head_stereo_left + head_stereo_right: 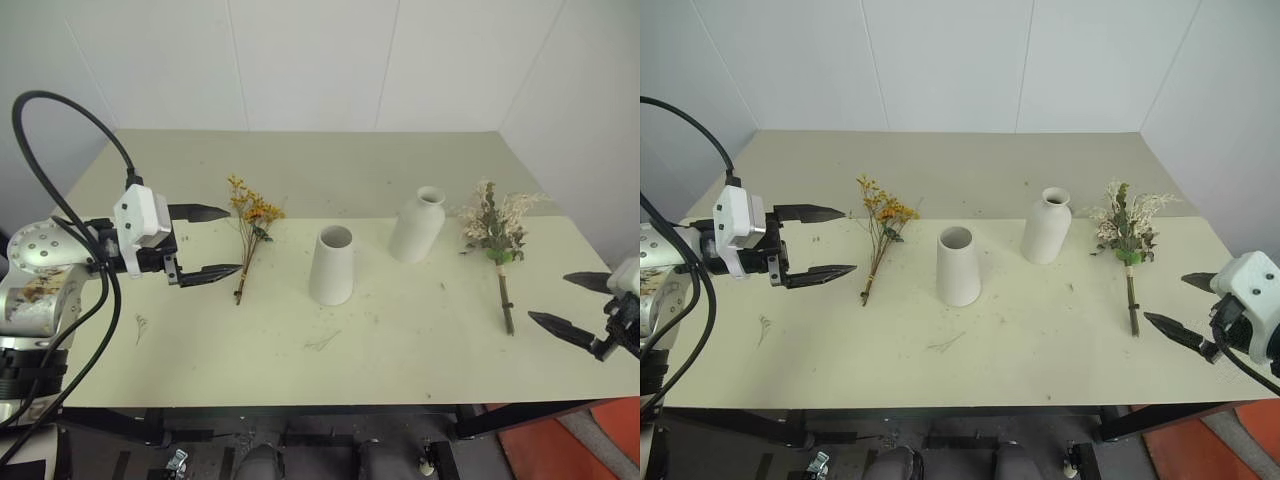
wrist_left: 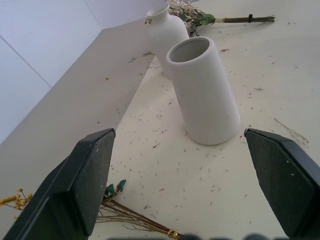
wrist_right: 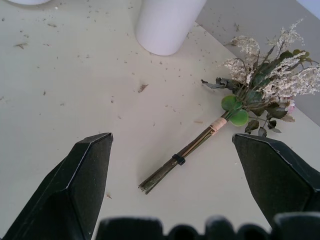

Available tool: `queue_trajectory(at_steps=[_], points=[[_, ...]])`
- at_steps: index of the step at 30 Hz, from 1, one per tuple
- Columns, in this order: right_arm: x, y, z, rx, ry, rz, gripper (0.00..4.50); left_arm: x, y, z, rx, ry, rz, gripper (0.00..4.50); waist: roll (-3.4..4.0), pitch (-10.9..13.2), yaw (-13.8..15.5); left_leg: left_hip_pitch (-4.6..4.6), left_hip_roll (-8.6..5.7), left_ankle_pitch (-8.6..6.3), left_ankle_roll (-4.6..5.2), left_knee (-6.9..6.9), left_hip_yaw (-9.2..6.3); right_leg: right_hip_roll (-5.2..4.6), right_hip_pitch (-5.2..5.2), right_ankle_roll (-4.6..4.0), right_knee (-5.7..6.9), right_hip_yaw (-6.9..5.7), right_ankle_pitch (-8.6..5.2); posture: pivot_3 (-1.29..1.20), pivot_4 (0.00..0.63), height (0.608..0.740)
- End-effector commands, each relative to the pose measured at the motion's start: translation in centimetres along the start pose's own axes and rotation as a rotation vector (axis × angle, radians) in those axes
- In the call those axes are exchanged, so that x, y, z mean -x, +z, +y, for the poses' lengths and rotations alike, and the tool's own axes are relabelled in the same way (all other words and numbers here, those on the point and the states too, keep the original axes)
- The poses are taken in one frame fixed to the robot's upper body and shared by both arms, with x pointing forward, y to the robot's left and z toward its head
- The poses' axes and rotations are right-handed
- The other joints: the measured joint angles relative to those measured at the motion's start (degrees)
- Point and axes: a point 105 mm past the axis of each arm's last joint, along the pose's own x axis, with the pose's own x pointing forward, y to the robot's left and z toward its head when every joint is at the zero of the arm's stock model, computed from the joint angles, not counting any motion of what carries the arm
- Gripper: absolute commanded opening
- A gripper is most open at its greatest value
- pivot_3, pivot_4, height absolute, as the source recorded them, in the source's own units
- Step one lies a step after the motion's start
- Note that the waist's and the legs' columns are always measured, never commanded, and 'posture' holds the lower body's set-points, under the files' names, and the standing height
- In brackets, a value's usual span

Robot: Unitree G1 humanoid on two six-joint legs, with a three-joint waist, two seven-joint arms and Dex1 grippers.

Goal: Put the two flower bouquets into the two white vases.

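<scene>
**Two vases, two bouquets, two hands spread wide**

One tabletop is carrying everything. Two white vases are standing upright on it: the cone vase is sitting past the left hand, beyond the yellow bunch, and the bottle vase is standing farther along, nearer the right hand. Two bouquets are lying flat: the bushy cream-white bouquet is resting just ahead of the right hand, stems toward it, and the thin yellow-orange bouquet is lying just beside the left hand's fingertips. Both hands are hovering released, fingers wide apart, grasping nothing.
</scene>
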Motion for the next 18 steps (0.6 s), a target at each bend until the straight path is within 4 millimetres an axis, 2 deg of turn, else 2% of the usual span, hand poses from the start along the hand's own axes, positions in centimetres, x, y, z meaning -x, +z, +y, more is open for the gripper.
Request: queue_trajectory(at_steps=[1,10,14,18], points=[[0.8,1.0,-0.9,0.048,-0.056,-0.013,4.49,0.3,1.3,0.6,-0.046,0.023,-0.03,4.5,0.0,0.0,0.0,0.0,0.0,0.0,0.0,0.0,0.0,0.0,0.0,0.0,0.0,0.0,0.0,0.0,0.15,0.74],[0.2,0.9,-1.8,0.081,-0.164,0.022,4.49,0.2,1.3,0.7,-0.051,0.018,-0.036,4.5,0.0,0.0,0.0,0.0,0.0,0.0,0.0,0.0,0.0,0.0,0.0,0.0,0.0,0.0,0.0,0.0,0.15,0.74],[-1.4,1.1,-3.0,0.007,-0.202,0.054,4.49,-0.8,2.9,0.8,-0.094,-0.011,-0.101,4.5,-0.01,0.0,-0.2,-0.01,0.0,0.01,-0.02,0.04,0.0,0.0,-0.01,0.01,0.01,0.0,0.01,0.0,0.15,0.74],[-4.0,0.0,-4.6,-0.132,-0.235,0.167,4.49,-2.3,5.4,0.6,-0.177,-0.076,-0.163,4.5,-0.01,0.0,-0.2,-0.02,-0.01,0.02,-0.02,0.07,0.01,0.0,-0.01,0.01,0.02,0.01,0.03,0.0,0.15,0.74]])
